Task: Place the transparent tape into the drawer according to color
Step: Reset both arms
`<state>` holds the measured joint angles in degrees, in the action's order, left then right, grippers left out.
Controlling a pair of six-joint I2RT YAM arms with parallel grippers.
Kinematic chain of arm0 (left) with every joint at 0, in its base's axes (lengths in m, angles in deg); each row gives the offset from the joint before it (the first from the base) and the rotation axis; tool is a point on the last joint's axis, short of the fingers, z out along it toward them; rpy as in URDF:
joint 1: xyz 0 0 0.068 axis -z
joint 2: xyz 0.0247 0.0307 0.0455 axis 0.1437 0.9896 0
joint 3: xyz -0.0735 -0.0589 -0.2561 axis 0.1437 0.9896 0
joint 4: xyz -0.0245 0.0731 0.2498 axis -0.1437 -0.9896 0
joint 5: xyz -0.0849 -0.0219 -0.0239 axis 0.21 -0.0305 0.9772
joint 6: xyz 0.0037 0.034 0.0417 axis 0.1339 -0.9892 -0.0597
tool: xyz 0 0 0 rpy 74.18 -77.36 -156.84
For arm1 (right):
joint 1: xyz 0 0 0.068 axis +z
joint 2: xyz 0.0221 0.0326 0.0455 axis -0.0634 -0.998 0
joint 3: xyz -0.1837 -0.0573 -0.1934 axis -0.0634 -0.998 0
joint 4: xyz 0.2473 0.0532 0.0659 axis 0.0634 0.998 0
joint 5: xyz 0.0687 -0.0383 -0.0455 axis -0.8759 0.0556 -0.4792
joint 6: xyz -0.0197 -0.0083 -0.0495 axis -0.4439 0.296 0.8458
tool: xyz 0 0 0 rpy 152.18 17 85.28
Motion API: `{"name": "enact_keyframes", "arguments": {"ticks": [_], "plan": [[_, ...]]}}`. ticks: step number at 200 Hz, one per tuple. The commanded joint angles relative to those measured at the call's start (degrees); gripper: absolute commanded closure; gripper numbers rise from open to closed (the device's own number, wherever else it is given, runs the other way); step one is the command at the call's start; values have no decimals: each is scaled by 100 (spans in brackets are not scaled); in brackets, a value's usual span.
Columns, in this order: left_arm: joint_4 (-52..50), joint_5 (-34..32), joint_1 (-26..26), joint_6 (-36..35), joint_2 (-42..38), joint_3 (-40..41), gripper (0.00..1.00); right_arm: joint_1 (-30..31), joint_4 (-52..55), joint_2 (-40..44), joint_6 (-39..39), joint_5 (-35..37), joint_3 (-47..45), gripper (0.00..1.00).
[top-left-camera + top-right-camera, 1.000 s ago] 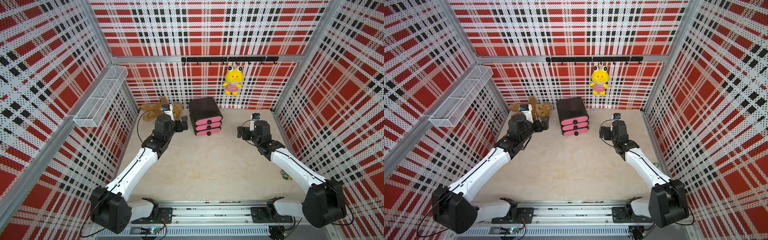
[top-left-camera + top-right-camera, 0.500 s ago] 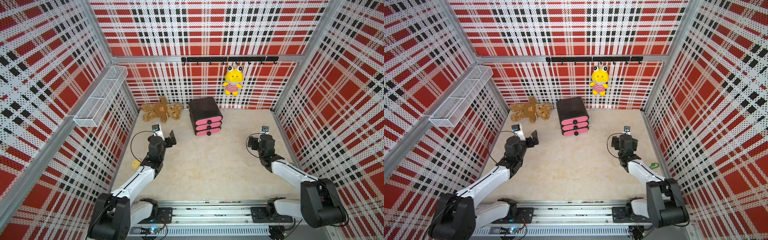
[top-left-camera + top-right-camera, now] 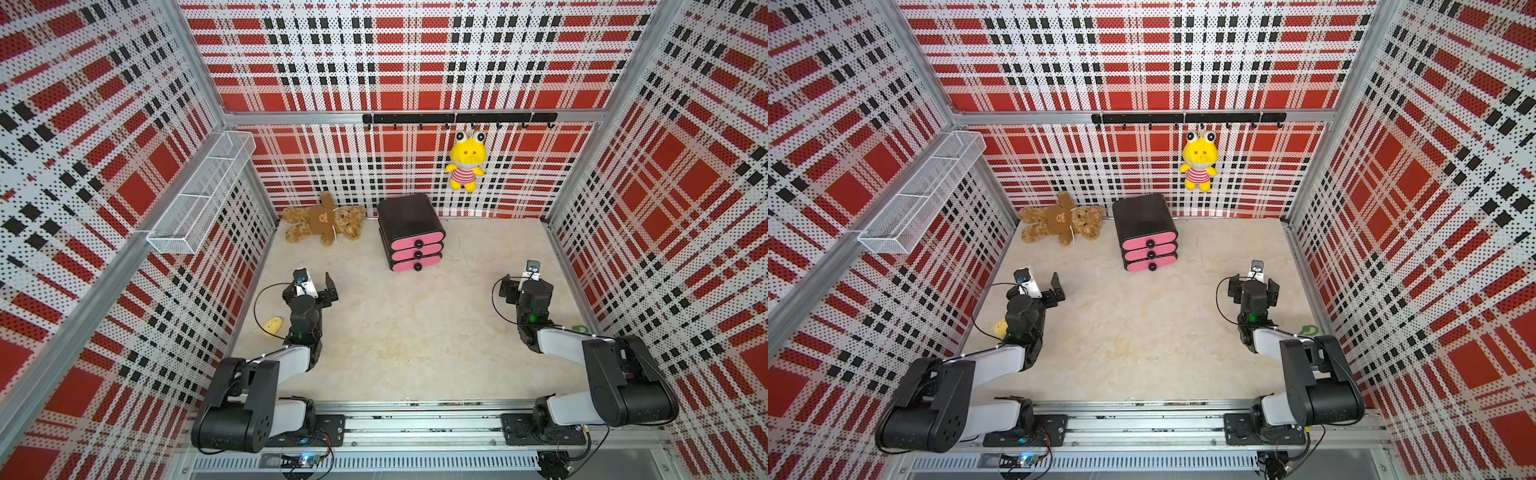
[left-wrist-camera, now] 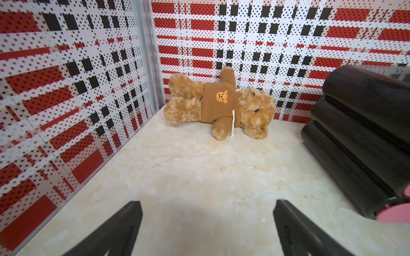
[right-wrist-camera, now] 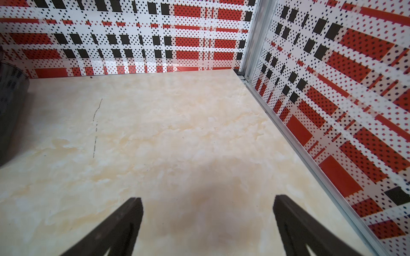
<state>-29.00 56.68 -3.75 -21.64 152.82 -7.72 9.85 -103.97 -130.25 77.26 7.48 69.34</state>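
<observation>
Two grippers hover over the table [image 3: 415, 340], both with jaws spread wide and nothing between them. The left gripper [image 4: 207, 202] shows its two black fingers [image 4: 124, 223] well apart in the left wrist view, with only bare marbled surface in the gap, and they touch nothing. The right gripper [image 5: 207, 198] is just as wide in the right wrist view, its fingers [image 5: 292, 221] framing bare tabletop near the corner of the side wall. The drawer chest [image 3: 411, 232] stands upright at the back of the table, near the rear wall, well apart from both grippers. In both top views its three pink fronts sit flush and closed, each with a black knob. A teddy bear [image 3: 322, 220] lies on its side just beside the chest, toward the left wall. A yellow plush toy [image 3: 466, 164] hangs from a black hook rail [image 3: 457, 118] above the chest. A wire basket [image 3: 199, 195] is fixed to the left wall. A small yellow object [image 3: 273, 324] lies on the table by the left arm, close to the wall.
</observation>
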Motion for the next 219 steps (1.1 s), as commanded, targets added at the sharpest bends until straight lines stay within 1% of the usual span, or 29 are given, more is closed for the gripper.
{"name": "enact_keyframes", "arguments": {"ticks": [1,11,18,40,48,68,79,90,99,108,117,125,134,170,219], "plan": [[1004,131,-39,-256,280,91,1,-59,-1026,-287,109,-51,-138,0],[1154,161,-40,-283,449,109,1,-59,-1109,-399,157,-134,-118,0],[1292,178,-38,-291,573,134,1,-64,-1013,-364,117,-178,-114,0],[1860,146,-40,-304,983,221,1,-77,-1260,-361,162,-290,-232,0],[1873,158,-97,-259,1050,206,1,-81,-1332,-329,165,-342,-303,0],[1933,358,-172,-231,1119,241,1,-153,-1878,-411,200,-700,-595,0],[2024,398,-192,-214,1173,260,1,-152,-2539,-637,331,-865,-758,0],[2043,424,-231,-165,1196,267,1,-183,-2008,-475,254,-949,-660,0],[2085,408,-236,-173,1212,278,1,-191,-2316,-583,305,-937,-700,0],[2100,443,-241,-160,1222,278,1,-196,-2013,-487,253,-973,-651,0],[2115,460,-262,-149,1230,280,1,-200,-2230,-549,279,-962,-689,0],[2126,473,-259,-143,1242,278,1,-200,-2074,-501,262,-988,-670,0],[2130,480,-276,-134,1251,287,1,-200,-2206,-533,286,-995,-692,0],[2135,500,-284,-126,1252,287,1,-191,-2198,-520,297,-965,-717,0],[2135,500,-282,-127,1248,283,1,-209,-2095,-524,325,-1093,-652,0]]}}
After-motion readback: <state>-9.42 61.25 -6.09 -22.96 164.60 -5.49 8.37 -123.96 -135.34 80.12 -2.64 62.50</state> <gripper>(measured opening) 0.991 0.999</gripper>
